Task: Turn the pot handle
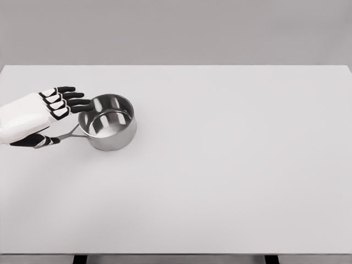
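Left hand [41, 115] spread beside pot [107, 122], fingers [69, 102] released, thumb near handle [70, 133]. Best: pinch handle firmly, sweep slowly, keep pot flat on desk [231, 165].

Only the left arm shows, entering from the picture's left edge as a white forearm angled slightly upward to the right. The left hand [47, 113] is held flat-on, its 4 black-and-white fingers [65, 99] stretched out to the right and fanned a little apart. The thumb [39, 141] lies lower, pointing right beneath the palm.
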Robot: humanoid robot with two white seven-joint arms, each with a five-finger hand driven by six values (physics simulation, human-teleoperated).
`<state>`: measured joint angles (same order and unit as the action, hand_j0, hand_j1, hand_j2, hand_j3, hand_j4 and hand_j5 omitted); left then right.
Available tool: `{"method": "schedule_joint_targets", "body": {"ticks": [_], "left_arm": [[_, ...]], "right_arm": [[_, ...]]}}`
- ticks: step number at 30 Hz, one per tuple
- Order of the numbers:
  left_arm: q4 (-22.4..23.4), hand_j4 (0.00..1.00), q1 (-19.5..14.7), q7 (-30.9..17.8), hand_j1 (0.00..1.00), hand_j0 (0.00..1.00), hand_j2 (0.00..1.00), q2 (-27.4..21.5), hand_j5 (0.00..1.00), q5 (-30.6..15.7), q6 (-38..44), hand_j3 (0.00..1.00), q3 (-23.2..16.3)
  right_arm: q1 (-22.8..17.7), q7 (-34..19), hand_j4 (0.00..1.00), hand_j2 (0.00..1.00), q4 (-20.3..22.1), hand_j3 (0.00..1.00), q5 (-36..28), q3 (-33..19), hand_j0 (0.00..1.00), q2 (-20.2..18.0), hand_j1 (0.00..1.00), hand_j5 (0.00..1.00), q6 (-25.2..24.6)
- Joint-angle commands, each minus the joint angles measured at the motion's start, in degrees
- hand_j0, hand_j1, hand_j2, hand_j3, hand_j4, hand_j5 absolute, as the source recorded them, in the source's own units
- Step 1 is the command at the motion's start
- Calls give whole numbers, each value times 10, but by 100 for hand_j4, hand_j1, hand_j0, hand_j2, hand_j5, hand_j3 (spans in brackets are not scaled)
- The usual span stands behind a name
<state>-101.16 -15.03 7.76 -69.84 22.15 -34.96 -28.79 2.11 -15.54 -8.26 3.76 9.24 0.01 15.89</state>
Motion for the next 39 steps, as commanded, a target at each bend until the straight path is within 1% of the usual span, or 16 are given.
{"method": "schedule_joint_targets", "body": {"ticks": [1, 7, 8, 10, 17, 27, 34, 39], "left_arm": [[0, 100, 0, 1, 100, 100, 100, 1, 100, -3, 0, 100, 0], [0, 100, 8, 1, 100, 100, 100, 15, 100, 1, 0, 100, -1], [0, 100, 8, 1, 100, 100, 100, 16, 100, 15, 0, 100, -1], [1, 100, 8, 1, 100, 100, 100, 23, 100, 28, 0, 100, -1], [5, 100, 12, 2, 100, 100, 100, 36, 100, 50, 0, 100, 0], [5, 100, 12, 2, 100, 100, 100, 28, 100, 52, 0, 100, 7], [8, 100, 13, 2, 100, 100, 100, 28, 100, 65, 0, 100, 7], [28, 100, 12, 2, 100, 100, 100, 35, 100, 65, 0, 100, 6]], "right_arm": [[0, 0, 100, 100, 0, 100, 0, 0, 100, 0, 100, 100, 0], [0, 0, 100, 100, 0, 100, 0, 0, 100, 0, 100, 100, 0], [0, 0, 100, 100, 0, 100, 0, 0, 100, 0, 100, 100, 0], [0, 0, 100, 100, 0, 100, 0, 0, 100, 0, 100, 100, 0], [0, 0, 100, 100, 0, 100, 0, 0, 100, 0, 100, 100, 0], [0, 0, 100, 100, 0, 100, 0, 0, 100, 0, 100, 100, 0], [0, 0, 100, 100, 0, 100, 0, 0, 100, 0, 100, 100, 0], [0, 1, 100, 100, 0, 100, 0, 0, 100, 0, 100, 100, 0]]}}
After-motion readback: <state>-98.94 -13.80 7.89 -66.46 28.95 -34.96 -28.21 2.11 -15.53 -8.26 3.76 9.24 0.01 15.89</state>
